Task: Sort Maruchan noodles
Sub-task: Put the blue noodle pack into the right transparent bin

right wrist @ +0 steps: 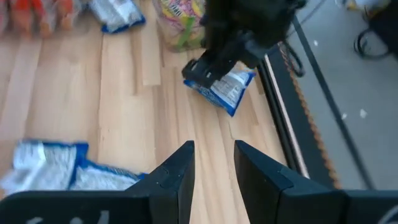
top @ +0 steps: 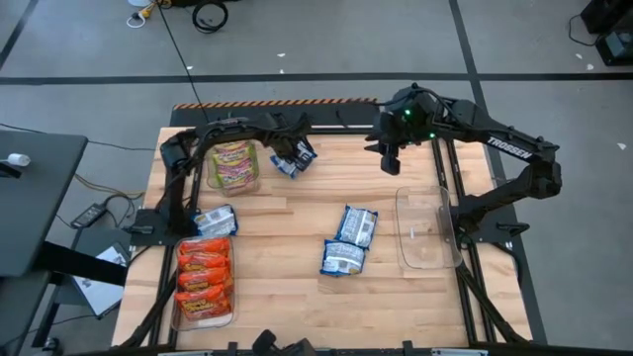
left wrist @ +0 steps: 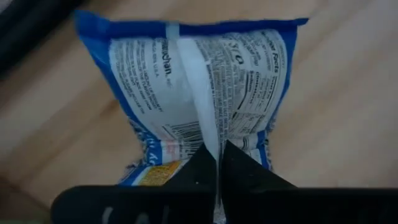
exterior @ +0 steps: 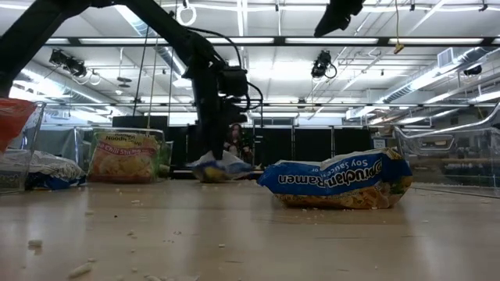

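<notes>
1. A blue-white packet [left wrist: 199, 93] is being pinched by the left gripper [left wrist: 217, 163] along its raised back seam; the printed underside with barcode and nutrition panel is being shown. This packet [top: 295, 156] is being held just beside the green-pink-yellow bin [top: 233, 164], at the far edge of the table [top: 297, 297].
2. The jaws of the left gripper [top: 287, 150] are being kept closed tight on the seam.
3. The right gripper [right wrist: 212, 163] is being held well apart from the green-pink-yellow bin, above the table's far edge, with a narrow gap between its fingers and nothing in them.
4. Two blue-white packets [top: 348, 240] are being shown overlapping at mid-table; a fourth one [top: 216, 221] is lying near the orange-red bin [top: 204, 284].
5. One clear empty bin [top: 427, 228] is being shown on the right arm's side.
6. The count of orange-red packets cannot be told exactly.
</notes>
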`<control>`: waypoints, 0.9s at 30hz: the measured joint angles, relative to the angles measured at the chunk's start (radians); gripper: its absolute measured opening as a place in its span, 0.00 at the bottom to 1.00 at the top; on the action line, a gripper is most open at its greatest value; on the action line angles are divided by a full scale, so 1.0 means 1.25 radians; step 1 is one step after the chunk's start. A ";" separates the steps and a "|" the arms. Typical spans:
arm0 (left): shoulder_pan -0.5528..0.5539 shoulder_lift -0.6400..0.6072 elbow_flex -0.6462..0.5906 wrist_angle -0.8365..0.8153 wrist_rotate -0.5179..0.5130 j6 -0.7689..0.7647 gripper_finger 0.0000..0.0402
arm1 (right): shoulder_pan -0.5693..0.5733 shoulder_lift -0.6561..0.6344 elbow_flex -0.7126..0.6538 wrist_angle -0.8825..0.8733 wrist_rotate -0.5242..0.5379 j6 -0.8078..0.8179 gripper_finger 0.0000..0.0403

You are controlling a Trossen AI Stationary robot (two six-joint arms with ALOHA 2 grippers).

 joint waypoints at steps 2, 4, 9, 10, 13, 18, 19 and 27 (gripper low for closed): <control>0.015 -0.023 -0.001 -0.005 0.090 -0.002 0.03 | 0.013 0.000 0.000 -0.008 0.004 -0.063 0.29; 0.037 -0.055 -0.001 -0.005 0.216 -0.012 0.03 | 0.034 0.000 -0.014 0.006 0.024 -0.128 0.29; 0.095 -0.121 0.000 0.015 0.563 -0.028 0.03 | 0.098 0.001 -0.057 0.074 0.107 -0.244 0.30; 0.106 -0.131 0.000 0.020 0.631 -0.028 0.03 | 0.114 0.001 -0.063 0.091 0.126 -0.265 0.30; 0.123 -0.145 0.000 0.040 0.797 -0.040 0.03 | 0.157 0.001 -0.070 0.146 0.173 -0.287 0.33; 0.112 -0.144 0.000 0.078 0.891 -0.065 0.02 | 0.212 0.004 -0.069 0.265 0.205 -0.283 0.44; 0.105 -0.143 0.000 0.090 0.889 -0.070 0.02 | 0.221 0.008 -0.069 0.280 0.210 -0.283 0.46; 0.017 -0.142 0.000 0.189 0.802 -0.147 0.02 | 0.260 0.117 -0.093 0.269 0.250 -0.283 0.61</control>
